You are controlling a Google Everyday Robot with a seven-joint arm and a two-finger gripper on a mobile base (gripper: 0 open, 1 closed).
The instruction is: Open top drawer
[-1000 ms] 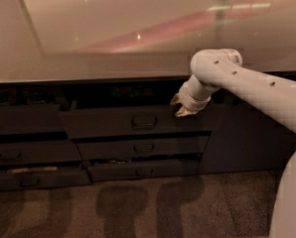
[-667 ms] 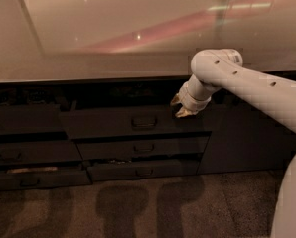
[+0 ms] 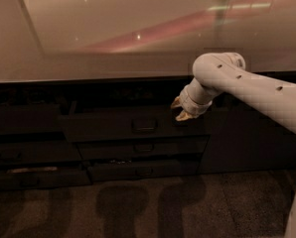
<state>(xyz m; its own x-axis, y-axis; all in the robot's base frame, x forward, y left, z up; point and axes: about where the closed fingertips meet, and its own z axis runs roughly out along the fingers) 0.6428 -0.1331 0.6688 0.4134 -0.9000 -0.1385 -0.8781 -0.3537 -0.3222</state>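
The arm had moved only slightly since the earlier frames: the tool point(image 3: 180, 109) stayed right of centre, just over the upper right edge of the top drawer point(image 3: 113, 128). Whether the tool was open or closed could not be told in the dim light. The white arm point(image 3: 252, 86) ran in from the right edge, crossing in front of the dark cabinet door point(image 3: 247, 138). The top drawer sat at centre, its front standing forward of its neighbours, with its loop handle point(image 3: 144, 126) left of the tool and untouched. Two shallower drawers point(image 3: 143, 147) lay beneath it. Above stretched the pale tabletop point(image 3: 113, 33) – a reddish streak point(image 3: 187, 26) reflected across it. Shadows point(image 3: 148, 202) fell on the floor below.
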